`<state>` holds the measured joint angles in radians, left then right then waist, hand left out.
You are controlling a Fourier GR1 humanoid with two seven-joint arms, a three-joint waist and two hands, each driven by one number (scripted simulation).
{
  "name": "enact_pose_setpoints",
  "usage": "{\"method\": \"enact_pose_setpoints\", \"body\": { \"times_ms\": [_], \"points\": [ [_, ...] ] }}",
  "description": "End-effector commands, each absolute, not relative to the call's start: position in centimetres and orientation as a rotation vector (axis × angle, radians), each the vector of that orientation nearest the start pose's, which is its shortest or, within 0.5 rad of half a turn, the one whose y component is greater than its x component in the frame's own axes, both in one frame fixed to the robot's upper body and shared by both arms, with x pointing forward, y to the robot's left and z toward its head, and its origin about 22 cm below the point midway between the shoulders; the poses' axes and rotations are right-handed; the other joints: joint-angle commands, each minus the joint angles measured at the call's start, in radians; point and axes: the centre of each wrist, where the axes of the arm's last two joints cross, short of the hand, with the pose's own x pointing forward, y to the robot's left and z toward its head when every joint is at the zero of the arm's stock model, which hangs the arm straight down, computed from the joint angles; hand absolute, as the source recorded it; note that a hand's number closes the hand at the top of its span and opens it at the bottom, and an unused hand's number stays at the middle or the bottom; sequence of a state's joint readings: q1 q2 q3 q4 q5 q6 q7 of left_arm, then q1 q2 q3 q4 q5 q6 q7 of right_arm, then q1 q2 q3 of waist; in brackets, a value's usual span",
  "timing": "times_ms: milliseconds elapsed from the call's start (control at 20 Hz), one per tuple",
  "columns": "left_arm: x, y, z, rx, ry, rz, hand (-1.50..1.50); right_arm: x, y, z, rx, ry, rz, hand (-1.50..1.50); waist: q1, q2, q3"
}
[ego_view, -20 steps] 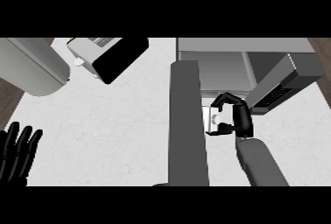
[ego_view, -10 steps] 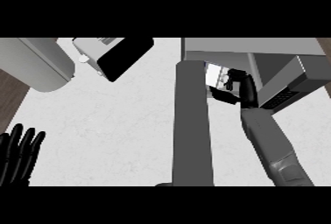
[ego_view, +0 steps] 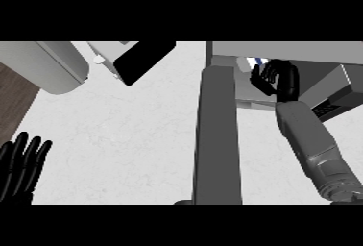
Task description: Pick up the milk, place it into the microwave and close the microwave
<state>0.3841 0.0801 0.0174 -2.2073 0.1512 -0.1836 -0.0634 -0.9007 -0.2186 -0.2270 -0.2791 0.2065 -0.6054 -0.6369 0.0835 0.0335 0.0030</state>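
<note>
The milk (ego_view: 254, 61) is a white carton with a blue mark. Only a sliver of it shows, just inside the mouth of the grey microwave (ego_view: 297, 50) at the top right. My right hand (ego_view: 278, 79) reaches into that opening with its fingers curled round the carton and hides most of it. The microwave's door (ego_view: 215, 139) stands open, seen edge-on as a long grey bar running down the middle, left of my right forearm. At the lower left edge my left hand (ego_view: 21, 169) rests open, fingers up, far from the milk.
A rounded grey appliance (ego_view: 46, 67) lies at the top left. Beside it is a black panel (ego_view: 144, 61) with a small white piece (ego_view: 99, 59). The white counter (ego_view: 120, 144) spreads between my left hand and the door. Dark floor (ego_view: 13, 98) shows past the counter's left edge.
My right hand has carried the milk up and forward, from beside the open door into the microwave's opening. The left hand has stayed where it was.
</note>
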Motion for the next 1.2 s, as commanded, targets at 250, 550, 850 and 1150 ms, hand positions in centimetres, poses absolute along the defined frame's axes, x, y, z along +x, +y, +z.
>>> {"method": "enact_pose_setpoints", "body": {
  "times_ms": [250, 550, 850, 1150],
  "points": [
    [14.6, 26.4, 8.3, -0.008, -1.917, -0.086, -1.50, 42.1, -23.6, 0.1, -0.892, -1.762, 0.452, -1.50, 0.017, 0.007, 0.000],
    [15.2, 26.1, 8.4, -0.034, -1.900, -0.129, -1.50, 42.9, -21.6, 1.3, -0.817, -1.748, 0.494, -1.50, 0.021, 0.011, 0.001],
    [14.3, 26.0, 8.1, -0.009, -1.901, -0.145, -1.50, 43.4, -20.7, 2.0, -0.801, -1.768, 0.425, -1.50, 0.013, 0.001, 0.000],
    [14.0, 25.7, 9.0, -0.002, -1.920, -0.139, -1.50, 42.9, -22.4, 1.3, -0.832, -1.756, 0.366, -1.50, 0.000, -0.002, 0.000]
  ]
}}
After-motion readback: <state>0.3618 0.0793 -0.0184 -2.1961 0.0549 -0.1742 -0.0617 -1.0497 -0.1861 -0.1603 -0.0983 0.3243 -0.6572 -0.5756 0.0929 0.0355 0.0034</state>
